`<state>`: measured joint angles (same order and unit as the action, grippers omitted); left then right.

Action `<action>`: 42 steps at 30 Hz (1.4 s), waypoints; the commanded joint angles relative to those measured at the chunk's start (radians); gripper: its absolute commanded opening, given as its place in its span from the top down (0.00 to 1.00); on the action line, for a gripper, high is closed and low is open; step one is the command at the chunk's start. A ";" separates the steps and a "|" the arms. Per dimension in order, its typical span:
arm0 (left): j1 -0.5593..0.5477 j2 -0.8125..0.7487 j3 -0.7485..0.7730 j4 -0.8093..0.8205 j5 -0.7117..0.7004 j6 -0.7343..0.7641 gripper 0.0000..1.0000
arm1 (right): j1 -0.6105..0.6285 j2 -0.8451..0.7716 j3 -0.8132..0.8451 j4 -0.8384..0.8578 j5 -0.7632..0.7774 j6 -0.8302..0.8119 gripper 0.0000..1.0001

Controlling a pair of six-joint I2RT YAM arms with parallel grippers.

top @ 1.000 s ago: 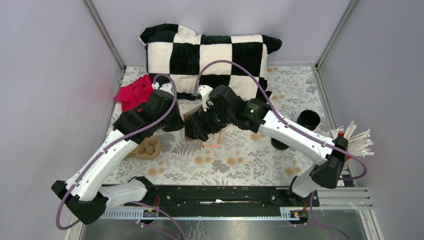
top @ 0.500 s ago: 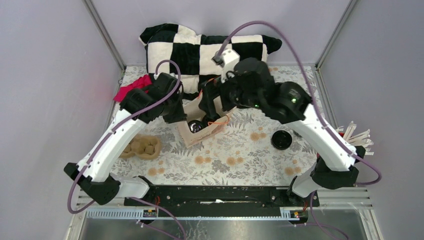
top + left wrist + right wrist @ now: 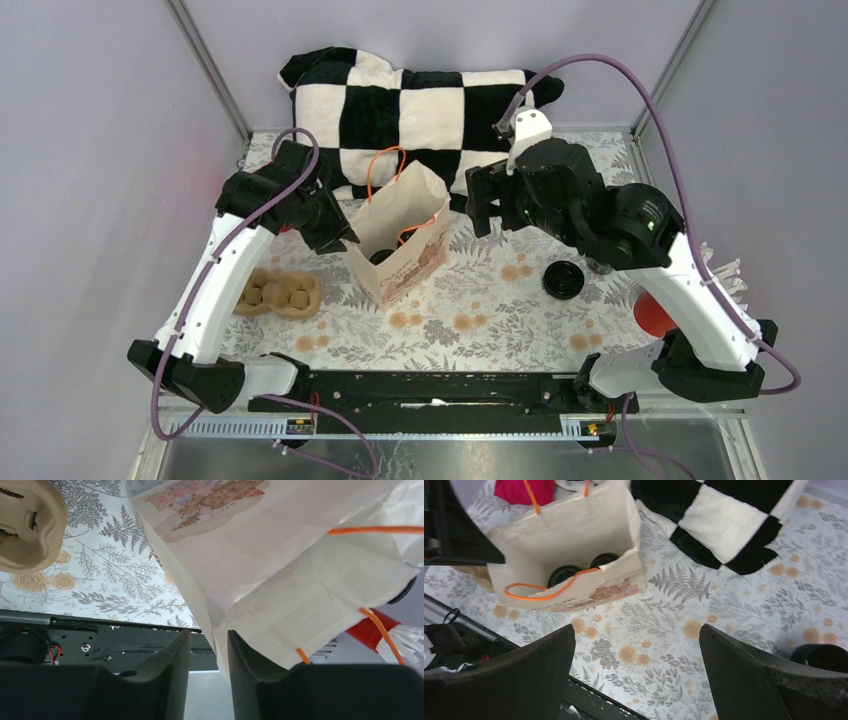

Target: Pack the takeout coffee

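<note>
Inside the bag [image 3: 569, 535] at centre sat two lidded cups [image 3: 564, 573], but a round black item was still on the table; left gripper [image 3: 209, 637] was slightly parted beside the bag's edge, right gripper [image 3: 636, 632] wide open, empty.

The cushion [image 3: 430, 105] is checked black and white, the bag [image 3: 400, 250] cream with orange handles [image 3: 375, 529], the cup lids [image 3: 565, 573] black.

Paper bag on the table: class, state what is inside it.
The paper bag holds two black lidded cups; only their tops show. Its front wall covers their bodies and the bag's bottom.
</note>
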<state>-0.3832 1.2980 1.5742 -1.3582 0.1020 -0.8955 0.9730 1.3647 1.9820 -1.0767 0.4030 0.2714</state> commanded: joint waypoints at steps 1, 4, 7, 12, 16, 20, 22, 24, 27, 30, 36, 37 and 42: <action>0.010 -0.048 0.075 -0.019 -0.008 0.020 0.57 | -0.007 -0.038 -0.017 -0.042 0.117 0.027 0.00; 0.010 -0.061 0.146 -0.051 -0.078 0.045 0.42 | -0.007 -0.055 -0.028 -0.062 0.150 0.036 0.00; 0.011 -0.100 0.193 -0.005 -0.089 0.074 0.31 | -0.007 -0.061 -0.030 -0.090 0.185 0.037 0.00; 0.010 -0.157 0.213 0.124 -0.072 0.143 0.17 | -0.027 -0.070 -0.061 -0.167 0.294 0.051 0.00; 0.010 -0.181 0.223 0.217 -0.047 0.213 0.11 | -0.137 -0.105 -0.141 -0.171 0.267 0.051 0.00; 0.011 -0.178 0.250 0.285 -0.035 0.286 0.08 | -0.311 -0.124 -0.207 -0.161 0.169 0.040 0.00; 0.011 -0.178 0.253 0.316 -0.033 0.321 0.07 | -0.397 -0.123 -0.231 -0.156 0.115 0.037 0.00; 0.010 -0.175 0.255 0.342 -0.023 0.357 0.06 | -0.469 -0.111 -0.239 -0.168 0.073 0.049 0.00; 0.010 -0.171 0.257 0.361 -0.024 0.401 0.06 | -0.582 -0.092 -0.261 -0.192 0.054 0.056 0.00; 0.010 -0.171 0.254 0.365 -0.021 0.451 0.04 | -0.686 -0.070 -0.275 -0.234 0.080 0.064 0.00; -0.016 -0.156 0.224 0.367 -0.033 0.467 0.02 | -0.730 0.042 -0.254 -0.326 0.202 0.055 0.00; -0.031 -0.151 0.227 0.367 -0.040 0.475 0.02 | -0.730 0.043 -0.271 -0.316 0.233 0.057 0.00; -0.120 -0.125 0.268 0.334 -0.174 0.512 0.01 | -0.738 0.070 -0.293 -0.292 0.413 0.063 0.00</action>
<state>-0.4545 1.1549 1.7939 -1.0454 0.0277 -0.4332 0.2455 1.4296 1.6848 -1.3479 0.6212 0.3153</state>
